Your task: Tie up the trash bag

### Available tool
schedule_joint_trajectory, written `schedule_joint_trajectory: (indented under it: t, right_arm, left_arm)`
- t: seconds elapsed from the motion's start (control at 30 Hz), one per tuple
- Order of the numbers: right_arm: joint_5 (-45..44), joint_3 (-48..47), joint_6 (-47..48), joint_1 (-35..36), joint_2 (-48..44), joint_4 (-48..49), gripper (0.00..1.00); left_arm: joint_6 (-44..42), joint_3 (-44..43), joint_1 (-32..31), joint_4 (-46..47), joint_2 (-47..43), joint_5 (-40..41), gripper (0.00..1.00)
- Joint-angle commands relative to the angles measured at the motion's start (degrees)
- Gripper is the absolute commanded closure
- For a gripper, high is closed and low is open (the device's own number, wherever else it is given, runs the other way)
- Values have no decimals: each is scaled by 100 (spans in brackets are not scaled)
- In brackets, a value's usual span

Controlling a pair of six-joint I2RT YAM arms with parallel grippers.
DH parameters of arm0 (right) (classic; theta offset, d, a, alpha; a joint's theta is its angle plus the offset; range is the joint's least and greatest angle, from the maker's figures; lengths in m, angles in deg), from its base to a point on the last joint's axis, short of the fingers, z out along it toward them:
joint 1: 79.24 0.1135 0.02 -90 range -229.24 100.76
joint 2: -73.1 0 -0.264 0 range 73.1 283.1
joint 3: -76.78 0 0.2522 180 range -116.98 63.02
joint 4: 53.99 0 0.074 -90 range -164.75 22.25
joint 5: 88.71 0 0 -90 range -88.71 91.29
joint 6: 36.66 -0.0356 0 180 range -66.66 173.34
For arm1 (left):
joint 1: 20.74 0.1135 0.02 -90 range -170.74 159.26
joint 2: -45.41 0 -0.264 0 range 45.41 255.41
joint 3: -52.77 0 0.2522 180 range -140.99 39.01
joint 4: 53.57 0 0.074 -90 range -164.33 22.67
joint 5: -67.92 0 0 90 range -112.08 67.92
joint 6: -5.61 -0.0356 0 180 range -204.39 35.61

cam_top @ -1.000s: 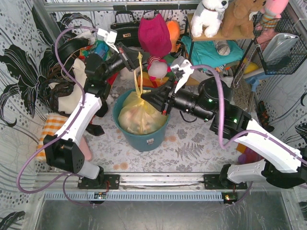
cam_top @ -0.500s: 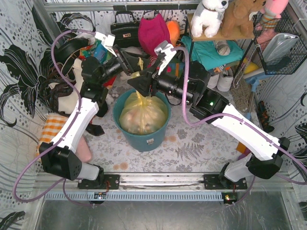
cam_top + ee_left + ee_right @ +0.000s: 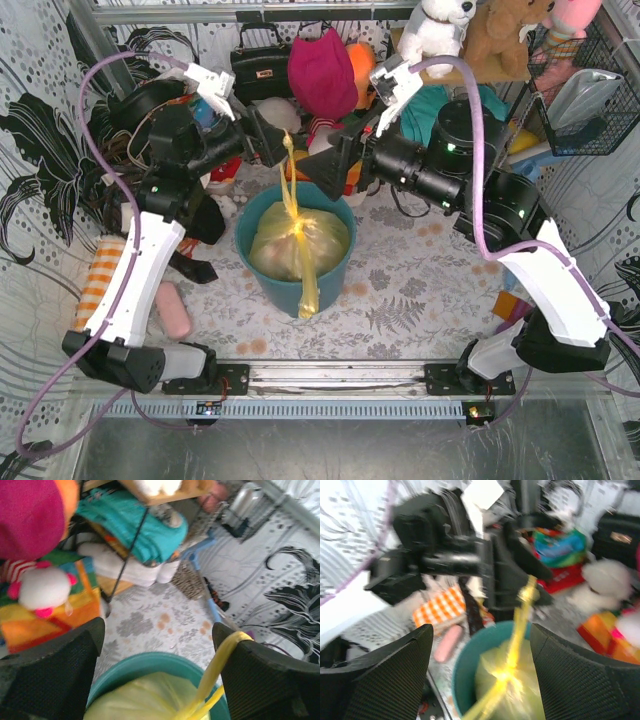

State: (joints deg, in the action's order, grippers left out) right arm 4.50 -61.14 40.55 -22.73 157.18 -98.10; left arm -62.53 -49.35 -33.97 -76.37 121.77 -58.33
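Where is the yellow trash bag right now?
In the top view, the trash bag sits inside the teal bin at the centre, with one yellow strand hanging over the bin's near rim.

The right gripper's (image 3: pixel 481 629) two black textured fingers (image 3: pixel 385 675) are seen spread wide at the bottom corners with nothing pinched between them. Framed in the gap is a teal round plastic bin (image 3: pixel 465 672) with the thin translucent yellow-green trash bag (image 3: pixel 517 692) sat inside it. The bag's twisted neck is drawn up to the blurry black left gripper (image 3: pixel 517 582), and an orange-and-white checked cloth (image 3: pixel 442 607) and a pink stick-shaped thing (image 3: pixel 447 642) can be made out left of the bin, kinda smeared.
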Motion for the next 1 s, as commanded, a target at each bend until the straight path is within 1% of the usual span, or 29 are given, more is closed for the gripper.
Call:
schedule_joint_trajectory:
  t: [0.0,0.03,0.1,0.17,0.23,0.33,0.4,0.53,0.6,0.67,0.73,0.8,0.83,0.87,0.97]
  right_arm:
    - [-1548,44,154,-37,-98,-1348,21]
    - [-1878,127,183,-85,-158,-1394,20]
    - [-2289,269,217,-281,-265,-1584,18]
    - [-2365,475,221,-530,-391,-1626,18]
    - [-2341,691,217,-720,-514,-1623,18]
    - [-2254,965,183,-882,-694,-1598,18]
    - [-2216,1097,131,-949,-754,-1577,17]
    - [-2191,1244,52,-1011,-776,-1583,17]
    - [-2239,1274,15,-1078,-757,-1636,17]
    - [-2341,1371,-22,-1221,-784,-1645,17]
    - [-2266,1581,-68,-1521,-876,-1584,18]
    - [-2065,1906,-100,-1947,-1011,-1412,17]
    - [-1991,2076,-116,-2154,-1074,-1326,18]
    - [-1942,2264,-117,-2340,-1133,-1240,17]
    - [-1914,3067,-89,-2897,-1364,-792,17]
  left_arm:
    - [-689,209,67,-984,-651,1335,0]
    - [-736,269,92,-1003,-803,1395,2]
    - [-1105,199,139,-1291,-870,1062,2]
    - [-1441,-112,137,-2056,-745,825,2]
    - [-1714,-394,141,-2749,-619,944,2]
    - [-2063,-431,156,-3420,-609,925,2]
    - [-2243,-336,162,-3648,-705,766,2]
    - [-2259,-253,176,-3875,-874,767,2]
    - [-2577,-365,174,-4103,-846,571,2]
    - [-2389,-402,181,-3971,-961,1058,2]
    - [-2110,-280,184,-3586,-1198,1688,1]
    - [-2048,-43,183,-2972,-1542,1791,2]
    - [-1567,122,181,-2651,-1719,2903,2]
    - [-1215,378,174,-2273,-1946,3721,2]
    - [-928,1370,172,-993,-2512,4646,2]
